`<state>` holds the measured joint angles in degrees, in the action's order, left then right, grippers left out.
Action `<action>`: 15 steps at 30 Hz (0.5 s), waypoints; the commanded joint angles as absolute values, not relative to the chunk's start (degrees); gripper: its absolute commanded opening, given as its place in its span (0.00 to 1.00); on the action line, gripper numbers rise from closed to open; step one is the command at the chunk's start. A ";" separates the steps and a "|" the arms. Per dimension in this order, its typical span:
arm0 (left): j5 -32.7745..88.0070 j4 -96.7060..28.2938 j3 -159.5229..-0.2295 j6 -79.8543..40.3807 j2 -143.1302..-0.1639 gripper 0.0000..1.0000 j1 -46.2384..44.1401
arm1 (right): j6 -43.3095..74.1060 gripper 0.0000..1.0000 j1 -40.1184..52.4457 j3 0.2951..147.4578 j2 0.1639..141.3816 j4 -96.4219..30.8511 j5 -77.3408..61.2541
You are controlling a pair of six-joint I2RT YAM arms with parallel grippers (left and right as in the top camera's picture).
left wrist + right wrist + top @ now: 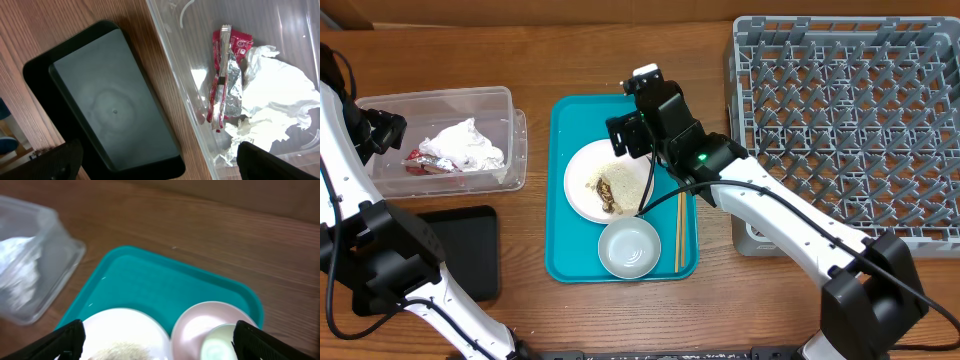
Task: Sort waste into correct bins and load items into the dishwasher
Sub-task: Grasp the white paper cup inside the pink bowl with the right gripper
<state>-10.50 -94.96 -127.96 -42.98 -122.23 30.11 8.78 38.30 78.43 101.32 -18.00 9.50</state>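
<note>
hovering over the teal tray (570,120) at mid-table, the right gripper (159,330) holds its jaws wide apart and grips nothing. just beneath it in the right wrist view lie the round pale plate (582,165) and, beside it to the right, a pink bowl (192,325) with what looks like a small white cup (217,342) inside, though that view is blurred. from overhead the right arm hides the pink bowl and cup. white rice and brown scraps (608,188) sit on the middle of the plate. a light grey bowl (630,248) stands upright on the tray's near end, just beside the plate, and a pair of wooden chopsticks (680,235) lies along the tray's right edge. at the left, the left gripper (160,150) hangs open, holding nothing, above the side wall of the clear plastic tub (490,100), with the flat black tray (465,240) just beside that wall. crumpled white napkins (465,145) and a red and silver wrapper (220,60) lie inside the tub. the big grey dish rack (850,120) stands at the right end of the wooden table (620,50), well apart from the tub.
</note>
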 commanded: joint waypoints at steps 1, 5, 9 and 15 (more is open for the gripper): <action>-10.48 -95.02 -128.03 -43.75 -119.98 1.00 29.98 | 9.19 0.95 38.57 79.94 104.57 -17.61 21.50; -10.48 -95.04 -128.03 -43.75 -119.98 1.00 29.98 | 9.52 0.95 38.57 79.94 106.69 -17.63 24.21; -10.48 -95.02 -128.03 -43.77 -119.98 1.00 29.98 | 13.08 0.83 38.57 79.92 107.50 -17.89 23.83; -10.48 -95.02 -128.03 -43.75 -119.98 1.00 29.98 | 13.98 0.64 38.57 79.88 107.59 -18.90 20.64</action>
<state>-10.50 -94.96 -127.96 -42.98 -122.23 30.11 12.75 38.30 78.54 107.79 -18.76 21.61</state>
